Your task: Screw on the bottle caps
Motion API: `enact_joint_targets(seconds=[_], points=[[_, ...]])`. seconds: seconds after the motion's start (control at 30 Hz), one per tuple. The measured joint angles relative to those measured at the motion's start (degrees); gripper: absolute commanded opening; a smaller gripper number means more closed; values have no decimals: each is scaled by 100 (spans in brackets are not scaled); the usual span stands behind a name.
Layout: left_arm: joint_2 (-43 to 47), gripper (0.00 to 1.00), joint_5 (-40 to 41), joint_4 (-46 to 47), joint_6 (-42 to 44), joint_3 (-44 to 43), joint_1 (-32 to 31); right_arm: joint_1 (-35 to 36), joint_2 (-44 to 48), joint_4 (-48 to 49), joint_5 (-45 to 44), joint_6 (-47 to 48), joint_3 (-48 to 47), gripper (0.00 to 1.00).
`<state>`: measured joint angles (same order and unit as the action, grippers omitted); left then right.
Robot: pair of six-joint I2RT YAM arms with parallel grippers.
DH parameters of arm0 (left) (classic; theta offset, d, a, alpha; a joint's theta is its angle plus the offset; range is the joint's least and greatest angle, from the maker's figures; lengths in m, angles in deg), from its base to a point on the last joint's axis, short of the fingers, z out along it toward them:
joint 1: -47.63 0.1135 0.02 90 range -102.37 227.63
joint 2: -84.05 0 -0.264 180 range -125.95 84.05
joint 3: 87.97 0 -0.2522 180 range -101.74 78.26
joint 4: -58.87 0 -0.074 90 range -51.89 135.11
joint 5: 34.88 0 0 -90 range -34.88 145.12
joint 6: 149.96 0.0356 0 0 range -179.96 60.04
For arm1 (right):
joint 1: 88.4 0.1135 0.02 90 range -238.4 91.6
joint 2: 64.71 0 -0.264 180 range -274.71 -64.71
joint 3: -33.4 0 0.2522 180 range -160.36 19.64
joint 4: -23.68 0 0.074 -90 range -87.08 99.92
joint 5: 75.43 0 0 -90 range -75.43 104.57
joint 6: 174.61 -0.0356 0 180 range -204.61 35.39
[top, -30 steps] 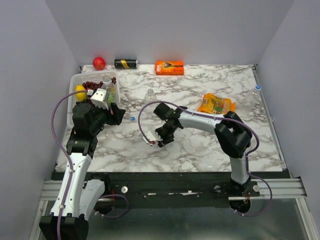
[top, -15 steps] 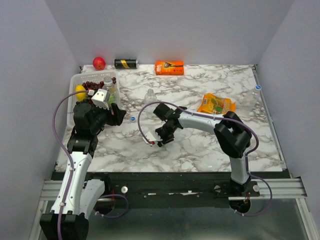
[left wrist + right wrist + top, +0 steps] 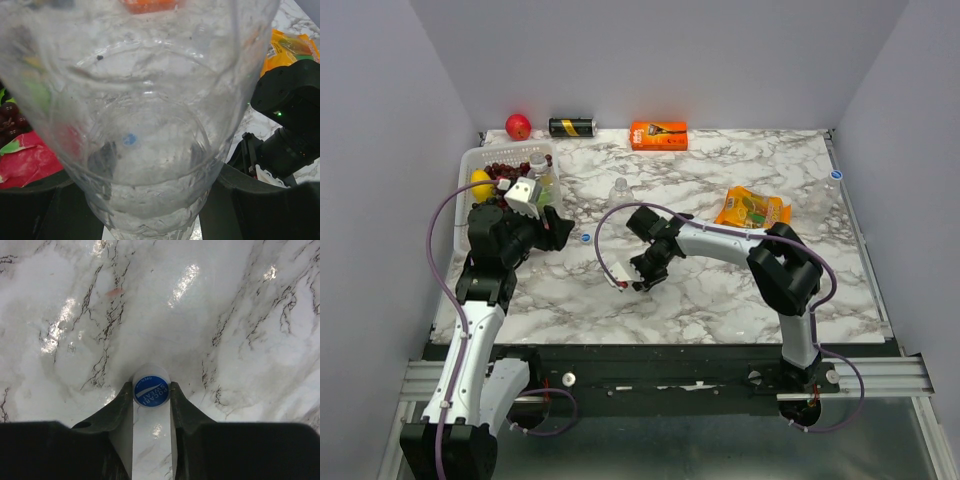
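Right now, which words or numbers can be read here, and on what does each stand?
"POCARI SWEAT" and "OPEN": on the blue bottle cap between the fingers of the right gripper.
Too small to read: the print on the orange box, the black can and the yellow bag.

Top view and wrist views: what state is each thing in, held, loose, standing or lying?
Right fingers, shut on a cap.
Left fingers, shut on a bottle.
Second bottle, standing, loose.
Second cap, lying loose.
Third cap, on a standing clear bottle, far right.
Can, lying on its side.
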<state>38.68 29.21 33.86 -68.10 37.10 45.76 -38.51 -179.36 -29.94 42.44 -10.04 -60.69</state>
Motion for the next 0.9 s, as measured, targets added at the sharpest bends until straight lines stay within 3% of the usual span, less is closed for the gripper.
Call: enact_joint_targets(seconds=[0.13,0.3,0.43,0.57,0.7,0.9], points=[[-74,0,-304,111,295,118,-2,-59,232,-44,-11,-140,83,20],[-269,0,-1043,125,1353,407,-232,-570,1746,-625,389,-402,236,20],[-745,0,-1462,33,2470,485,-1082,-1217,3204,-1058,767,-732,-328,18],[-1086,0,-1628,240,3036,669,-1895,-1191,4105,-1132,1113,-968,-721,21],[-1377,0,-1631,669,3246,728,-2557,-1110,4330,-1333,1397,-1069,-1049,23],[-1587,0,-1609,1080,3407,708,-3141,-872,3936,-1714,1429,-916,-1311,24]])
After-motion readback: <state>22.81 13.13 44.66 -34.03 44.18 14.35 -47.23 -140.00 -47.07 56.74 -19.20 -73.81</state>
